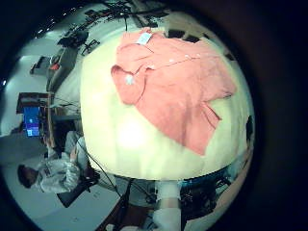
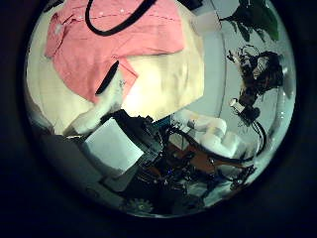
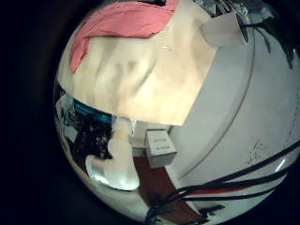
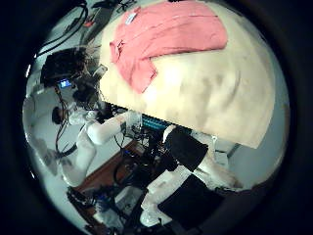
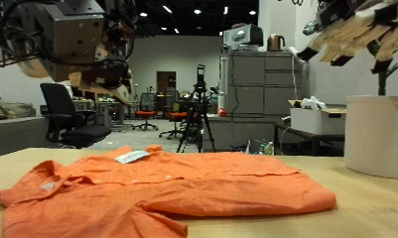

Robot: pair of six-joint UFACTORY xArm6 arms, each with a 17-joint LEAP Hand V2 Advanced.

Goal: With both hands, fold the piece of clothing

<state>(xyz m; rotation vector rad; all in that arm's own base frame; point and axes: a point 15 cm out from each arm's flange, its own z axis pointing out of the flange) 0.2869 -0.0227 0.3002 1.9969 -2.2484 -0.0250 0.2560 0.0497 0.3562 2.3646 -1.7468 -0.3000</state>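
An orange button shirt [image 5: 159, 183] lies spread flat on the pale table [image 5: 370, 213], collar at the left end and white tag at the far side, one short sleeve toward the front. Both hands hang high above it, touching nothing. My left hand [image 5: 79, 45] is over the collar end and my right hand [image 5: 364, 30] is past the shirt's other end; both have relaxed, empty fingers. The palm views look down from far off on the shirt [image 1: 173, 82] [image 2: 109, 40] [image 3: 117, 28] [image 4: 161, 34]. One left-hand finger [image 2: 107, 91] pokes in over the sleeve.
A tall white cylinder [image 5: 380, 134] stands at the table's edge under my right hand. Grey cabinets [image 5: 258, 94], a tripod [image 5: 199, 109] and an office chair [image 5: 64, 114] stand behind the table. Bare table top [image 1: 125, 135] surrounds the shirt.
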